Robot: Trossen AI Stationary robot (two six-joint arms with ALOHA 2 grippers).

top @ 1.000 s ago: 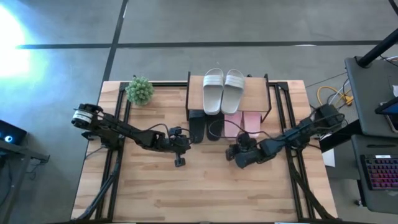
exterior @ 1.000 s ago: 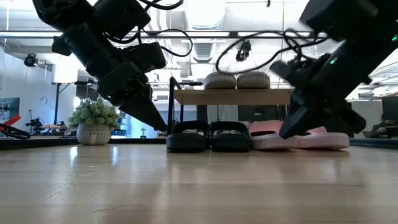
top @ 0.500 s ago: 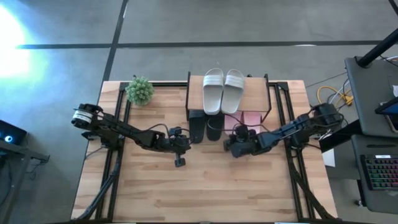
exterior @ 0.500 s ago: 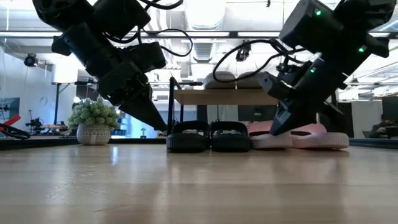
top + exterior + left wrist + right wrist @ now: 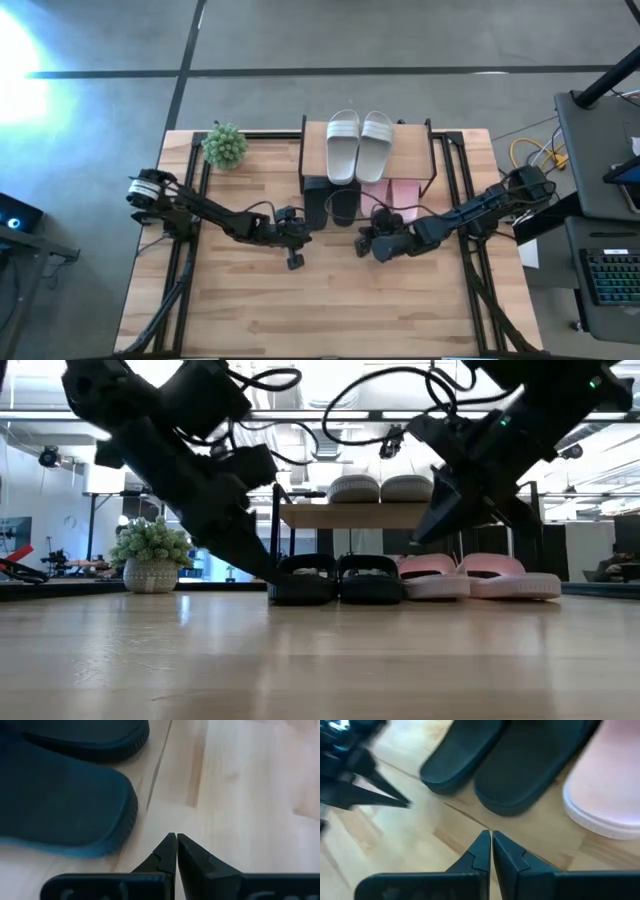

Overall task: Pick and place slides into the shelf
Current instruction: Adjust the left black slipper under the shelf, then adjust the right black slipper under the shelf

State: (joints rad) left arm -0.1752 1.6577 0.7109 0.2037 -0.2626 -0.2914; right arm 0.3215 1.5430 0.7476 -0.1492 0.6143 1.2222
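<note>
The shelf [image 5: 412, 152] stands at the table's far middle, and the pale pair of slides [image 5: 358, 143] lies on its top board. Under it, soles on the table, the black pair [image 5: 330, 203] and the pink pair [image 5: 392, 192] stick out with their heels toward the near side. My left gripper [image 5: 176, 836] is shut, low over the table just beside the heel of the left black slide [image 5: 60, 805], with a strip of bare wood between them. My right gripper [image 5: 491, 834] is shut and hangs above the table, in front of the black pair [image 5: 520, 765] and a pink slide [image 5: 610, 795].
A small potted plant [image 5: 224, 145] stands at the far left of the table. The two grippers are close together in front of the shelf [image 5: 380, 515]. Bare wooden tabletop [image 5: 330, 310] stretches across the near half.
My right gripper has drawn back from the pink slides, risen clear of them and gone toward the table's left, rolling as it went. It stays shut. The slides lie where they were.
</note>
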